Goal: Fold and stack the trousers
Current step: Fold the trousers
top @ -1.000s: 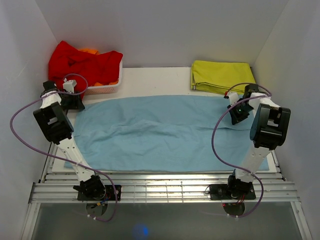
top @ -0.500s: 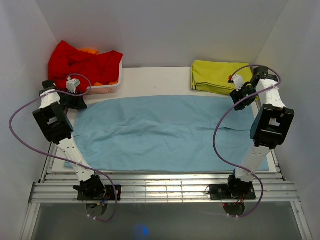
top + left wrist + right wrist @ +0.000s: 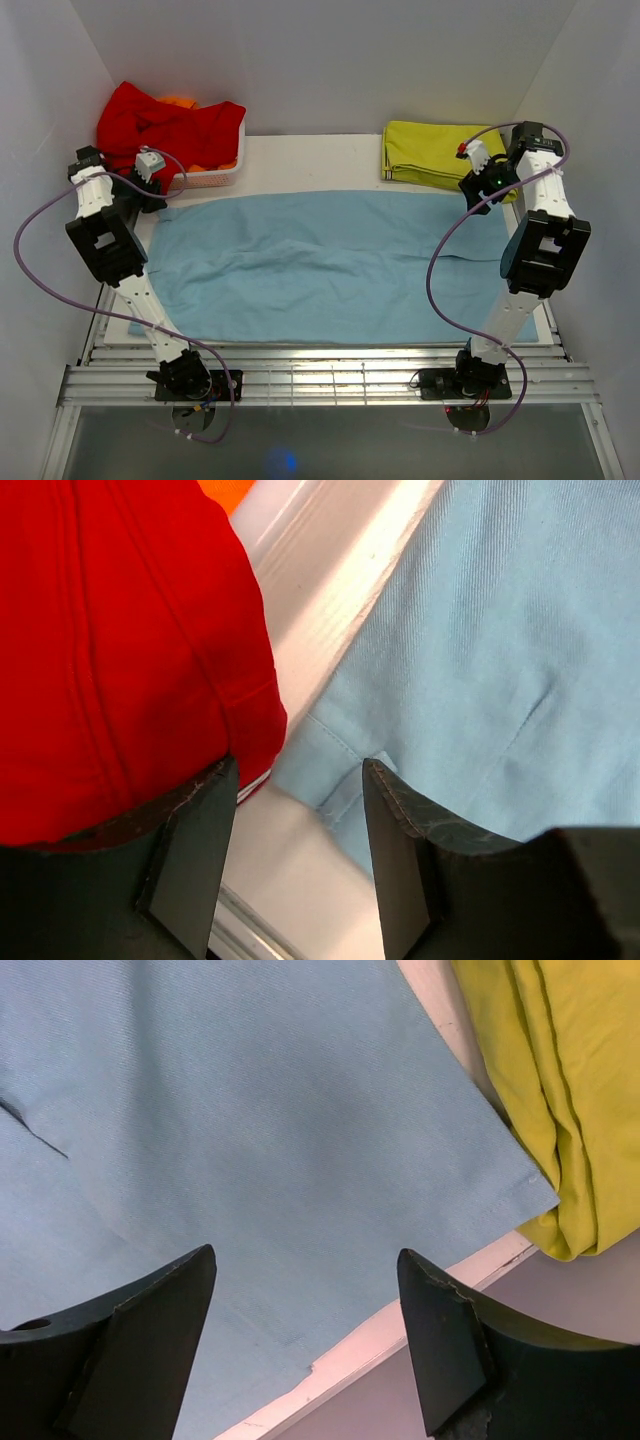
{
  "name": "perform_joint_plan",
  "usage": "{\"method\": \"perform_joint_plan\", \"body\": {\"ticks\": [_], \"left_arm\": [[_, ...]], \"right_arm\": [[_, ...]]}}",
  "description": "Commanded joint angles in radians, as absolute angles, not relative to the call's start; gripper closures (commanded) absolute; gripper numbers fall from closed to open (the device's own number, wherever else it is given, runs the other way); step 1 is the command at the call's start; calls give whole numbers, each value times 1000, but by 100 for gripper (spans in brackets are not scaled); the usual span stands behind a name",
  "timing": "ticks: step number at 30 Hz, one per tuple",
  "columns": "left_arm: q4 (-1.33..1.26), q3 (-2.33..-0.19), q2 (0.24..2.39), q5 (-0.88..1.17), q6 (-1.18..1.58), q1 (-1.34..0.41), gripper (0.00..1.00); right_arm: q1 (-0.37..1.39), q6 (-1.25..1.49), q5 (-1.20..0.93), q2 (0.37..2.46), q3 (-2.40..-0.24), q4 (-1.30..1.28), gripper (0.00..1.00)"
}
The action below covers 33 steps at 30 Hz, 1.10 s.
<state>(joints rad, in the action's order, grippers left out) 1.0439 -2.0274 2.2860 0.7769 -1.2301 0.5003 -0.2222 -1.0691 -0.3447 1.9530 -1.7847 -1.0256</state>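
Trousers [image 3: 330, 265] lie spread flat across the middle of the table [image 3: 300, 155], and at far left the red garment [image 3: 165, 125] spills over its white basket [image 3: 212, 178], crowding their corner. The left gripper [image 3: 300, 780] hangs there, jaws apart, empty. On the right, the folded yellow-green cloth [image 3: 440, 150] sits just beside the far corner, and the right gripper [image 3: 305, 1260] hovers over that corner with jaws wide — a second ago it sat lower on the blue cloth, nearly closed.

Sky-blue trousers [image 3: 330, 265] spread flat (ungripped).
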Motion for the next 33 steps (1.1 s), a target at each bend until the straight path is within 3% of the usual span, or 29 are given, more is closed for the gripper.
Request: {"method": "perform_joint_plan", "body": {"ticks": [1,15,19,23,24,28,33], "left_arm": [[1132,-2085,2318,830,-1393,492,37],[1173,-2174,2479,724,-1532,468,33],[1245,-2181,2520,693,-1575,460,38],[1305,-2114,2526,637,-1621,449,56],[1305,-2099,2523,626,-1632,449,67],[1299,-2046,2499,623,-1634,448,87],[1192,-1910,2392,641,-1612,448,100]], "right_arm": [[-224,-1157,-376,1936,-1842,-1052,21],[-244,-1226,-433,1924,-1904,-1063,18],[-244,-1250,-430,1913,-1898,-1060,18],[-248,-1282,-417,1925,-1922,-1039,19],[-252,-1290,-408,1936,-1930,-1032,19],[-264,-1353,-361,1976,-1962,-960,20],[-267,-1495,-247,2083,-2042,-937,23]]}}
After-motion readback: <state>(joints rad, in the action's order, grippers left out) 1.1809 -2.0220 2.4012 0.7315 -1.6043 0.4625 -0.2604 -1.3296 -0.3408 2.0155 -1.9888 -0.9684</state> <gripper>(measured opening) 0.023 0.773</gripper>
